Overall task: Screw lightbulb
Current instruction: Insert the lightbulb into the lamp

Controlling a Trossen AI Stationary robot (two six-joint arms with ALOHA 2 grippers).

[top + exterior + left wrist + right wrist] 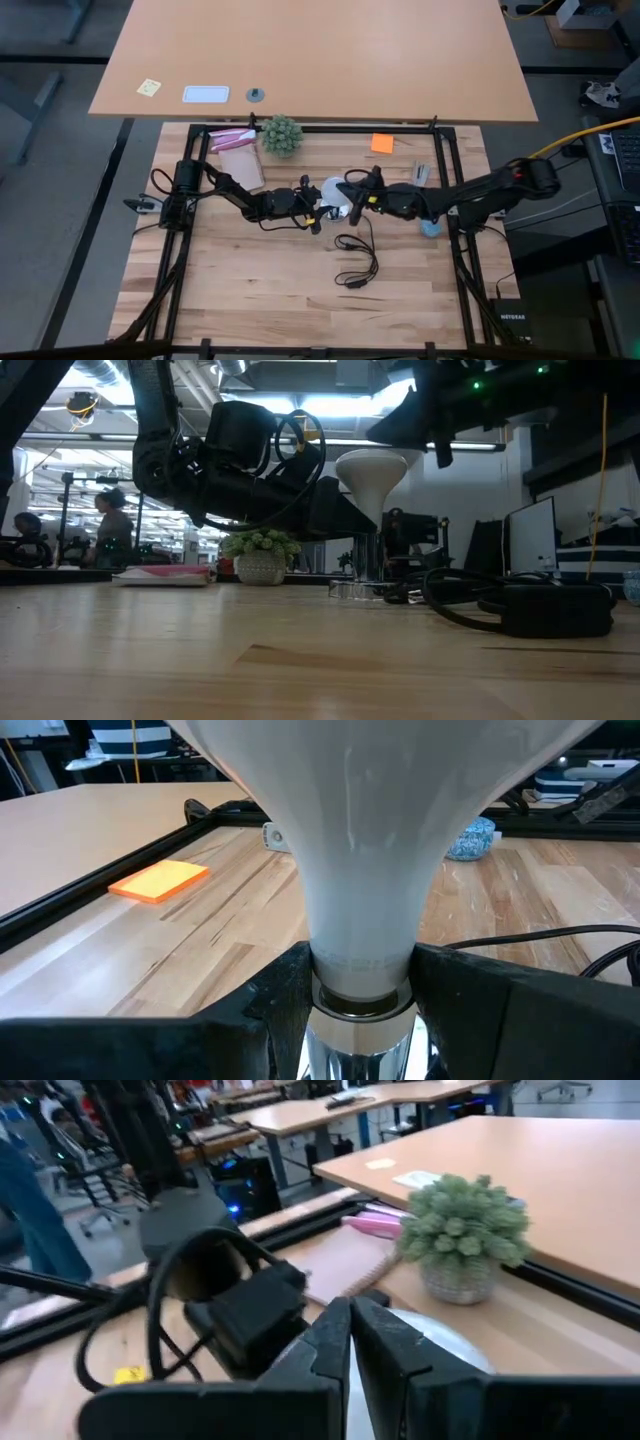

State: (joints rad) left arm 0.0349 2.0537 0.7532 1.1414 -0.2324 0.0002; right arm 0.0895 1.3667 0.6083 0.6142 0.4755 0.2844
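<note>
So the left gripper [362, 985] is clamped around the narrow neck of the lightbulb [365, 840], one dark finger on each side of it, right above the greyish screw base. The bulb stands upright, dome up, over the silvery socket [362, 588], base going down into it, about mid-table. The right gripper [350, 1342] sits just above the bulb's dome, fingers pressed together with nothing between them. Out from the bulb: a black cord [357, 262] loops away from the socket toward the near edge of the table, the little green plant [281, 135] is behind the bulb toward the back rail with a pink notebook [238, 157] beside it, an orange sticky pad [381, 143] lies back near the rail too, and a small light-blue object [430, 227] rests under the right arm.
</note>
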